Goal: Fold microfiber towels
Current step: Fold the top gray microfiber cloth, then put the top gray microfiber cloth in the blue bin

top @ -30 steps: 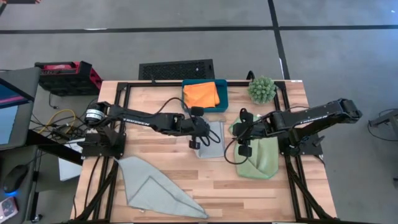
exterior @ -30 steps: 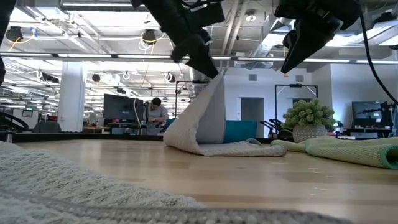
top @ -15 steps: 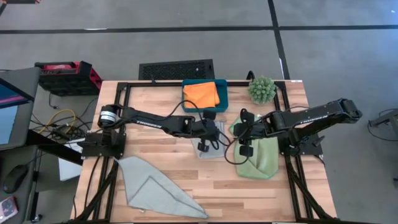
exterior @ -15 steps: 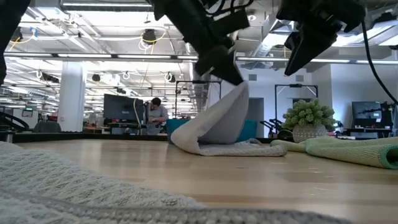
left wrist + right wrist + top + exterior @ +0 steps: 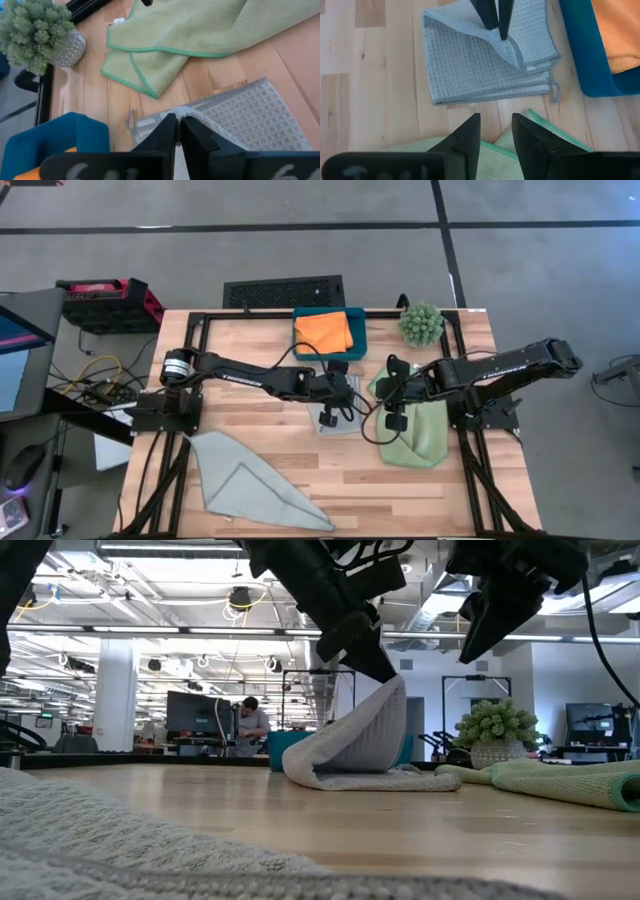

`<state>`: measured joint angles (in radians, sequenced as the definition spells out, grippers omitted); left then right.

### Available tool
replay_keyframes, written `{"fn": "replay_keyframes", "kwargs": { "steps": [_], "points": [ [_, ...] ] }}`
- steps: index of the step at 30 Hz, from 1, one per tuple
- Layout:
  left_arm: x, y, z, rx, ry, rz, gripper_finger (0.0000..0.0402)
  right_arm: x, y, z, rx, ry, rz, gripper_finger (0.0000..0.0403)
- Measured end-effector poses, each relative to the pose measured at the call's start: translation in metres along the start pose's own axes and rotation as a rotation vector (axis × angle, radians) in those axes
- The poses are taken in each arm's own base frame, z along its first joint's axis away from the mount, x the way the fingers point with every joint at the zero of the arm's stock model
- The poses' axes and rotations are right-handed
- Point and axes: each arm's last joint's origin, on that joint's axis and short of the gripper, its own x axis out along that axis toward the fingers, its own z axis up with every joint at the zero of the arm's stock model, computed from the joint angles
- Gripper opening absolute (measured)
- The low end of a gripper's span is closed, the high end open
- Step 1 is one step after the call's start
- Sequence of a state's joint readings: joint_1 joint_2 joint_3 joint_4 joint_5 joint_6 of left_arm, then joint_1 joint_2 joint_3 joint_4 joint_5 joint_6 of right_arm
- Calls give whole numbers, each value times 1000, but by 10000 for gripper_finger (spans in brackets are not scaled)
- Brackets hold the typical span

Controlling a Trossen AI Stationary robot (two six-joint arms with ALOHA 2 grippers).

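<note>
A pale grey-blue towel lies partly folded at the table's middle, just near of the teal tray, which holds a folded orange towel. My left gripper is shut on the towel's raised part. My right gripper is open and empty. It hovers above the crumpled light green towel on the right. A second grey-blue towel lies spread at the near left. My left gripper pinches the grey-blue towel's lifted edge between its two fingers. The fingers slant down from the table's left. That edge arches over the towel's lower part, which lies flat on the table. One layer or several, I cannot tell.
A spiky green plant in a pot stands at the far right corner. The black frame rails run along the table's edges. Bare wood lies between the two grey-blue towels. A person sits far off in the room behind.
My left gripper has gone toward the table's right edge and slightly down, carrying the grey-blue towel's lifted edge with it. That edge now arches over the part that stayed on the table. My right gripper has kept still.
</note>
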<state>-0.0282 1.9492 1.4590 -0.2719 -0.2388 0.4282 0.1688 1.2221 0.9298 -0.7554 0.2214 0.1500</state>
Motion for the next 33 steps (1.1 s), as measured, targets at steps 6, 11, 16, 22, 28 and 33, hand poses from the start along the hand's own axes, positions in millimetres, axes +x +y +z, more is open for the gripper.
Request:
{"fn": "replay_keyframes", "kwargs": {
  "steps": [6, 11, 16, 22, 28, 33],
  "points": [
    [6, -6, -2, -14, 7, -40, 67, 0, 0, 0, 1, 0, 0, 134],
    [6, -8, -1, -22, -25, -98, 116, 0, 0, 0, 2, 0, 0, 134],
    [5, -9, 1, -25, -22, -102, 156, 0, -2, 0, 10, 1, -5, 134],
    [-1, -14, -6, -10, 74, -129, 166, 1, -3, 0, -4, 2, -2, 134],
    [-21, -28, -16, -11, 244, -210, 163, 1, 7, 0, -106, -1, 31, 134],
    [-32, -39, -19, -72, 334, -236, 163, 23, 20, 1, -208, 5, 51, 134]
  ]
}}
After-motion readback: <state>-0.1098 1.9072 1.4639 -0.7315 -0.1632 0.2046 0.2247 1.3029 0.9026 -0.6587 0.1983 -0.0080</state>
